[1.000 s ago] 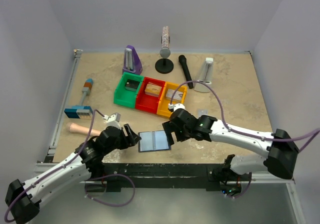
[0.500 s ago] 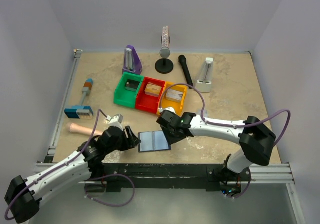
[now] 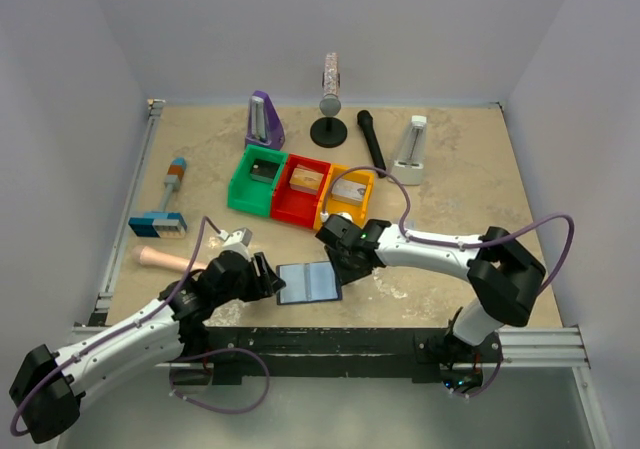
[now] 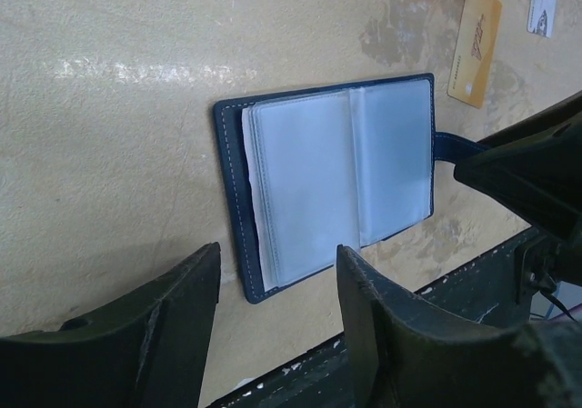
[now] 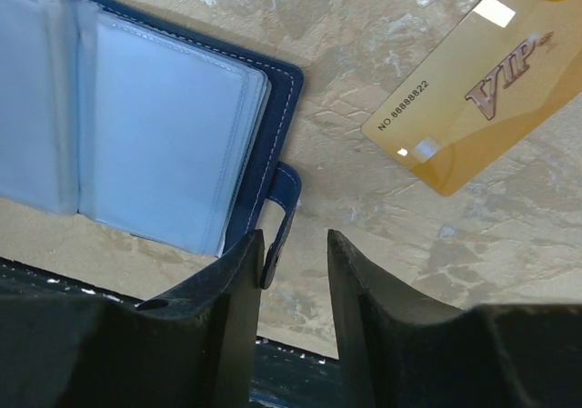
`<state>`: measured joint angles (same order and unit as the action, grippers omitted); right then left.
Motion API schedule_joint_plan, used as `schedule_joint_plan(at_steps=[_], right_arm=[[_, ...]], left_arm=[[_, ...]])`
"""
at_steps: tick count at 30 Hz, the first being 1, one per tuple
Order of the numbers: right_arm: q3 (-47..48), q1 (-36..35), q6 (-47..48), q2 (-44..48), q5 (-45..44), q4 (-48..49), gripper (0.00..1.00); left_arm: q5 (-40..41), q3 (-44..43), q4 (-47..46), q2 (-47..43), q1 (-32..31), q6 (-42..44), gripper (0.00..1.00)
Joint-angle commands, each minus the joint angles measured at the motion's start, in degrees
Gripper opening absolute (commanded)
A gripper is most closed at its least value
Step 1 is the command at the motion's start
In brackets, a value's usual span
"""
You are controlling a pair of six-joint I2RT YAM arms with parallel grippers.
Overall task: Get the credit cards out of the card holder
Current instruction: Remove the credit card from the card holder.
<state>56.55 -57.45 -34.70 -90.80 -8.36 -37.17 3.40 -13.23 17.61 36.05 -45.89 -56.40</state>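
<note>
My left gripper point(image 4: 275, 276) hangs with its fingers spread wide and nothing between them, low beside the left short end of the card holder point(image 4: 327, 181), not touching it. My right gripper point(image 5: 296, 244) is set narrower, jaws still apart. The small navy strap point(image 5: 280, 210) of the holder lies in the gap, close against one finger and clear of the other, so it is straddled rather than pinched. The card holder lies opened flat, lining up, close to the near edge of the desk point(image 3: 450, 209) and about midway along it, between my two grippers. Its pale clear sleeves point(image 4: 391, 154) face up, and I cannot tell whether any card sits inside them. One card is already out: the amber card point(image 5: 473, 108), gold lettering up, lies flat on the desk just beyond the holder's strap side, apart from it. It sits between the holder and the yellow bin point(image 3: 345, 199) further back. From above, my right arm covers that card.
</note>
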Motion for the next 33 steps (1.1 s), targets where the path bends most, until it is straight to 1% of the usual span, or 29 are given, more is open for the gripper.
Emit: schedule_joint_plan(at_steps=[1,3,6,7,8,17,22,23,27,33], right_arm=[[1.37,-0.03,0.77,-1.57,2.29,1.75,0.35],[0.84,-0.03,0.60,-1.57,2.65,2.27,0.32],[-0.21,-0.03,0.60,-0.69,3.17,2.89,0.20],[-0.91,-0.03,0.42,0.01,3.35,3.41,0.09],[-1.53,-0.03,0.25,0.97,3.44,3.85,0.00],[-6.10,-0.21,-1.60,5.90,5.63,6.76,0.00],[-6.63,-0.21,-2.04,6.52,6.69,7.20,0.00],[-6.63,-0.21,-2.30,6.52,6.86,7.28,0.00],[-6.63,-0.21,-2.48,6.17,7.39,7.72,0.00],[-6.46,-0.21,-2.48,5.99,7.48,7.72,0.00]], left_arm=[[-1.02,-0.13,-2.31,0.24,-0.17,1.29,0.58],[-1.11,-0.13,-2.22,0.25,-0.17,1.38,0.58],[-1.11,-0.04,-2.40,0.60,-0.17,1.47,0.57],[-1.29,-0.12,-2.57,0.77,-0.25,1.56,0.57],[-1.29,-0.21,-2.75,1.03,-0.25,1.65,0.57],[-1.82,-3.73,-3.72,6.04,-0.17,4.98,0.57],[-3.14,-4.08,-6.88,7.89,-0.17,4.90,0.58],[-4.96,-4.08,-7.49,8.24,-0.25,4.98,0.57],[-7.00,-4.17,-9.78,8.77,-0.17,5.07,0.57],[-7.79,-3.73,-10.75,11.40,-0.25,5.07,0.57]])
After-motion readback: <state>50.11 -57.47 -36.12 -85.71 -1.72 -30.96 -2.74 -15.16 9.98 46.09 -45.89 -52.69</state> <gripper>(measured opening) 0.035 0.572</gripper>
